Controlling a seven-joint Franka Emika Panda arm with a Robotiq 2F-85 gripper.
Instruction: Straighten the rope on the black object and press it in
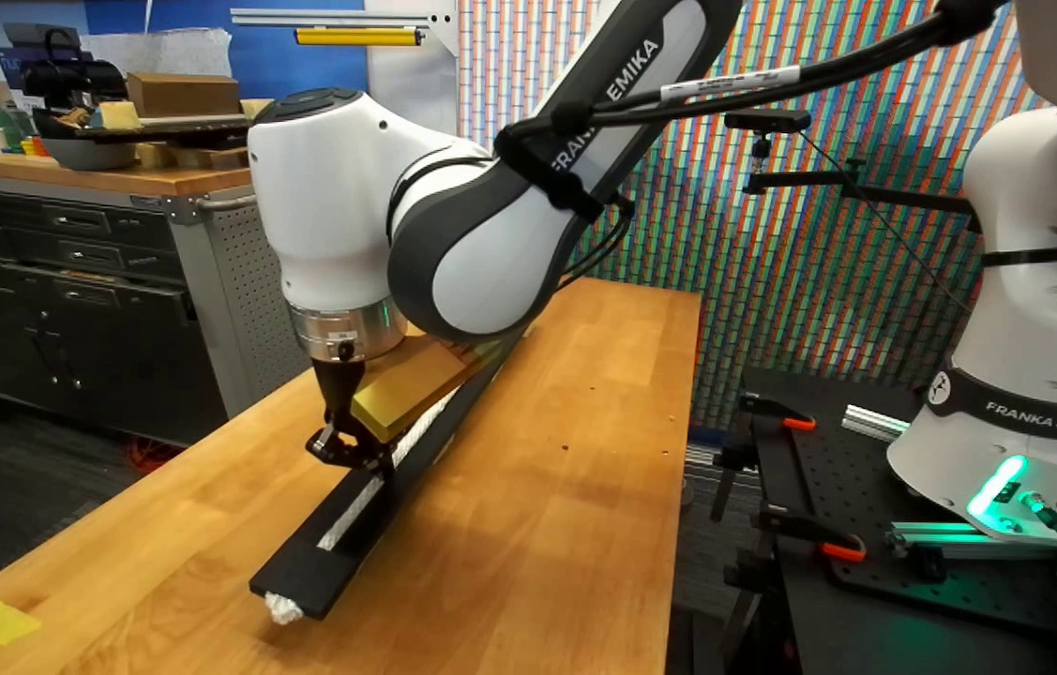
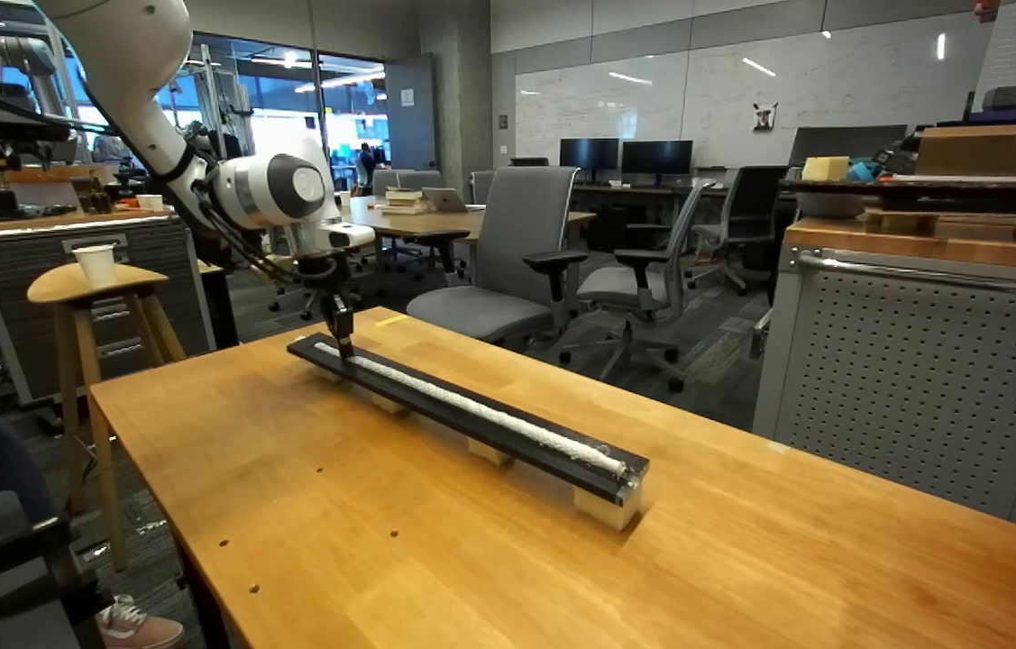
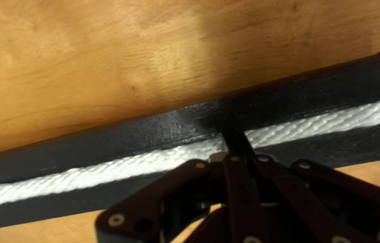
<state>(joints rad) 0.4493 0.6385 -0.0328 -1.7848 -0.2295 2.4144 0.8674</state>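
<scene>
The jaws, pinched together with nothing visible between, point down at the rope (image 3: 98,175), touching or just above, I can't tell. It runs lengthwise along the bar (image 2: 470,423), over the desk (image 2: 508,559); pressing likely follows that axis.

The rope (image 2: 489,413) lies lengthwise along the bar (image 2: 462,420), which rests on blocks (image 2: 605,511) on the table (image 2: 742,541)
</scene>
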